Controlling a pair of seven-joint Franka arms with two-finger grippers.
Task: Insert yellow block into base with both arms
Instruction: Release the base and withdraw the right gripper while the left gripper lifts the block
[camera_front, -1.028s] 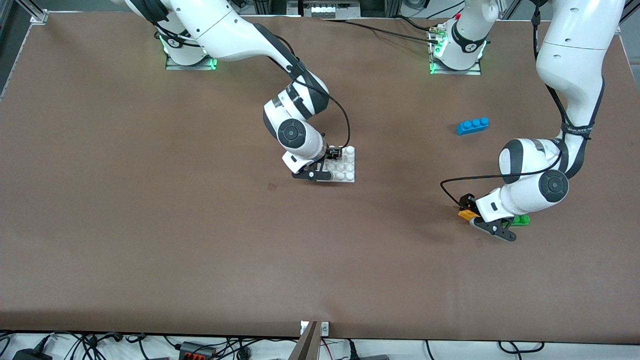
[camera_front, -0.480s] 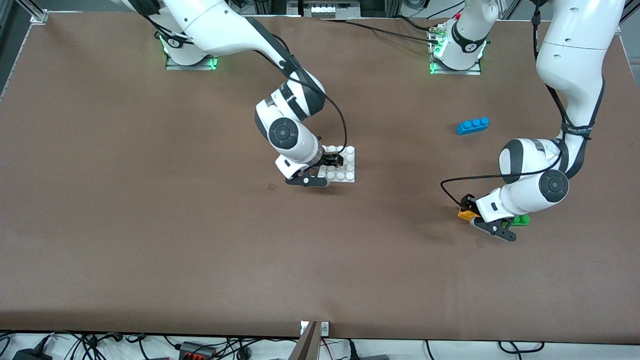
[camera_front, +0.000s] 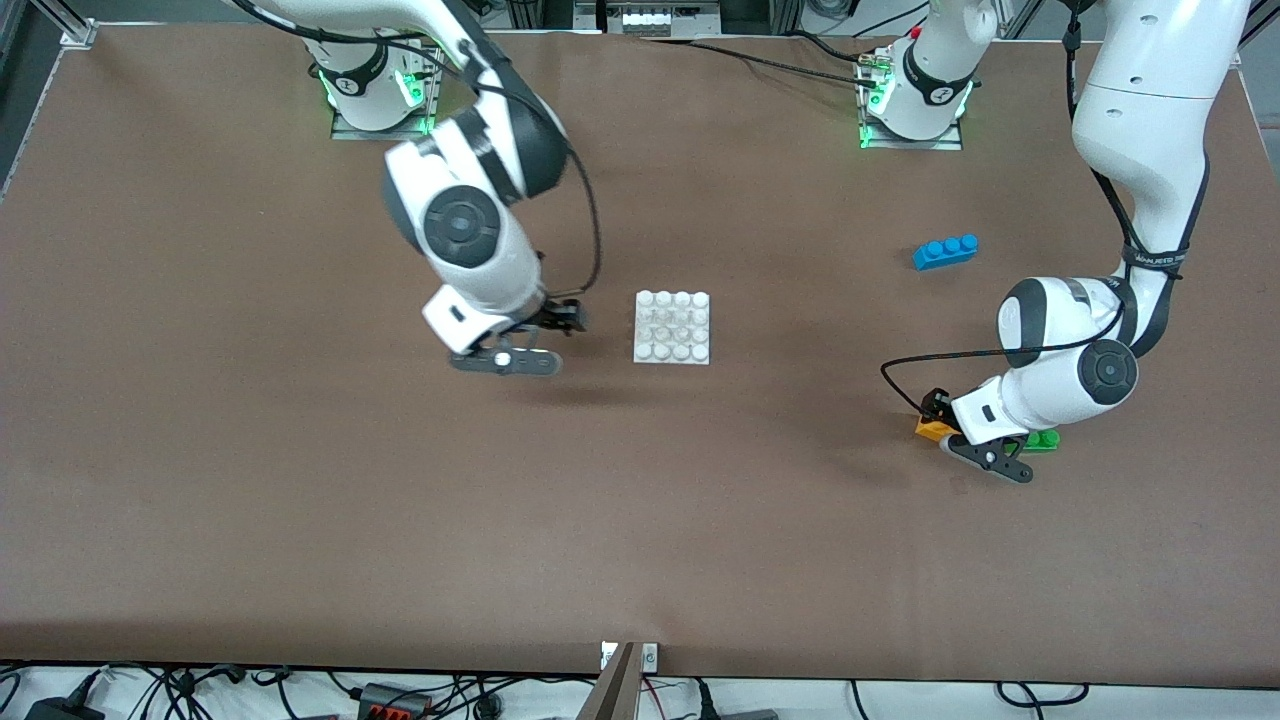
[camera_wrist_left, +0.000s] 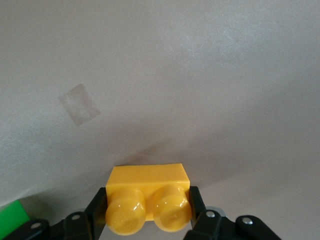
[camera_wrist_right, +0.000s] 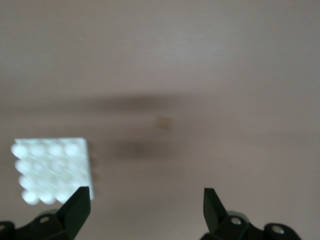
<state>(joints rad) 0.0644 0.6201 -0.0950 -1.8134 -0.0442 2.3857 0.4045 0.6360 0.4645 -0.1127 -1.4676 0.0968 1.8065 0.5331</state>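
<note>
The yellow block (camera_front: 932, 430) (camera_wrist_left: 147, 180), two studs showing, sits low at the table toward the left arm's end. My left gripper (camera_front: 937, 421) (camera_wrist_left: 148, 202) is shut on it, a black finger pressed against each short side. The white base (camera_front: 672, 327) (camera_wrist_right: 52, 170) lies flat mid-table with nothing on its studs. My right gripper (camera_front: 566, 318) (camera_wrist_right: 145, 197) hangs open over bare table beside the base, toward the right arm's end, with nothing between its fingers.
A green brick (camera_front: 1041, 440) (camera_wrist_left: 12, 214) lies right beside the left gripper, partly under the left wrist. A blue three-stud brick (camera_front: 945, 251) lies farther from the front camera. A small dark mark (camera_front: 543, 373) (camera_wrist_right: 163, 122) is on the mat near the right gripper.
My right gripper opened, let go of the base and swung away toward the right arm's end. My left gripper shut on the yellow block. The base stayed put.
</note>
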